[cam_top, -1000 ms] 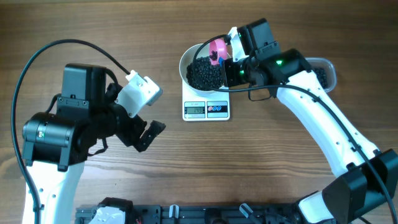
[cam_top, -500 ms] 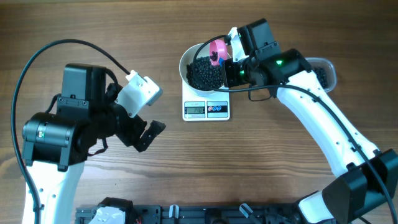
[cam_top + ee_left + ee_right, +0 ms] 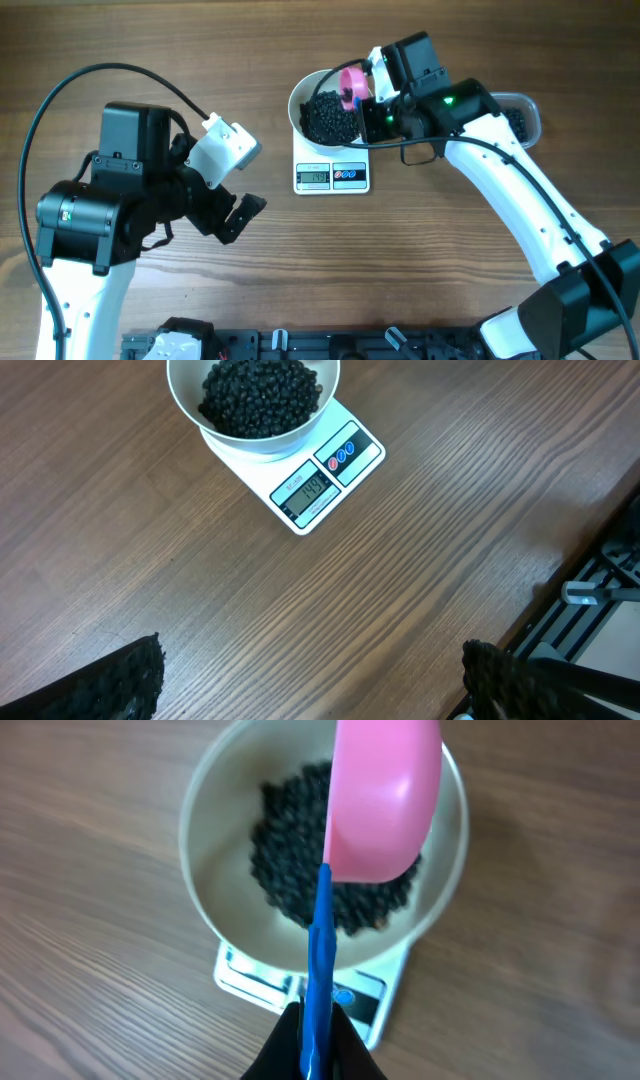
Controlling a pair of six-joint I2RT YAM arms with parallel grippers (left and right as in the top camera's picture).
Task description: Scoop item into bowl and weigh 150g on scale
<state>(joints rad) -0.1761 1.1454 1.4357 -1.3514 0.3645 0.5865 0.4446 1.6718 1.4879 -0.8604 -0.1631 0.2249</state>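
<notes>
Overhead: white bowl (image 3: 293, 104) of black pellets (image 3: 328, 118) sits on the scale (image 3: 332, 177), upper centre; clear tub (image 3: 527, 116), upper right, holds more. The right wrist view shows the right gripper (image 3: 315, 1045) pinching the blue handle of the pink scoop (image 3: 385, 800) over the bowl; left gripper (image 3: 310, 680) spread.

Soft, even light from above fills the overhead view. The wooden table (image 3: 300, 270) is bright without harsh glare, and the arms cast only faint, diffuse shadows on it. A small green light (image 3: 449, 99) glows on the right arm.

The left wrist view is sharp at its centre: the wood grain, the black beans (image 3: 260, 395) and the display of the scale (image 3: 315, 480) read crisply. A pale sheen lies on the wood at the far right. The fingertips (image 3: 125, 680) of the left gripper (image 3: 315, 678) are dark, blurred masses in the near corners.

The right wrist view is soft throughout. The pink scoop (image 3: 385, 800), close to the lens, is out of focus, and the white bowl (image 3: 215, 890) and the beans beneath it look smeared.
</notes>
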